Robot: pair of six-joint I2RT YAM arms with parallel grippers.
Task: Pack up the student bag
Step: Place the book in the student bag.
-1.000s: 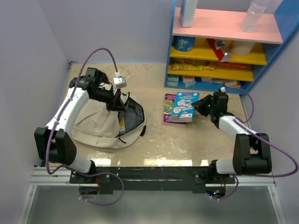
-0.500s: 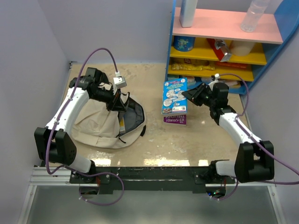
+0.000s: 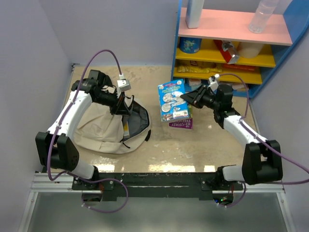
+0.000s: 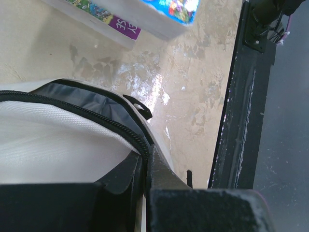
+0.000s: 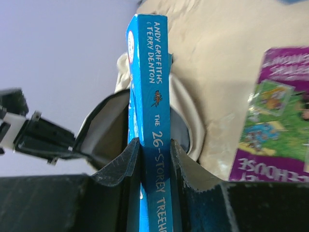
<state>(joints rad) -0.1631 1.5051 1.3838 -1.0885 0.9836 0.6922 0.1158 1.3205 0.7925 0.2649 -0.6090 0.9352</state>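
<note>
student bag — soft beige fabric, slumped table-left, mouth open | left gripper — fingers pinched on its black zipper rim | right gripper — clamped on glossy blue paperback, tilted

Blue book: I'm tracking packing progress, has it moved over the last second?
Yes. The blue book, held by the right gripper, shifted left from the shelf toward the bag.

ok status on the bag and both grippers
Left gripper shut on bag rim, mouth open. Right gripper shut on blue book, short of bag. Purple book flat on table. Nothing between.
</note>
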